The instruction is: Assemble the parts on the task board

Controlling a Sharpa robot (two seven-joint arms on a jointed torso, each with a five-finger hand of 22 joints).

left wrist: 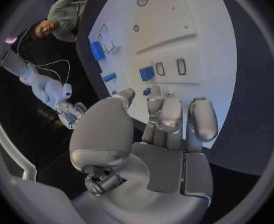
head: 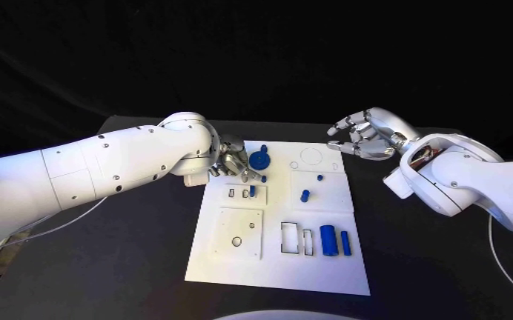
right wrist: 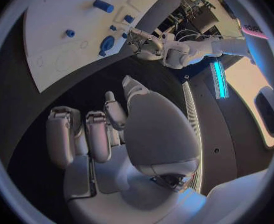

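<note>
Head view, left hand (head: 234, 163) over task board (head: 280, 270), blue parts (head: 334, 240) near

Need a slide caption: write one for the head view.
Left hand over the task board's far-left corner; right hand hovers beside it.

Both hands (head: 233, 163) (head: 363, 135) empty, fingers curled.

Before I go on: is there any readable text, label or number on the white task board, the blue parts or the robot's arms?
None readable on the white task board: only outlines of slots and circles.
None on the small blue parts.
None on the left hand or right hand.
Pink strip at the right wrist view's rim: dark lettering, too blurred to read.
</note>
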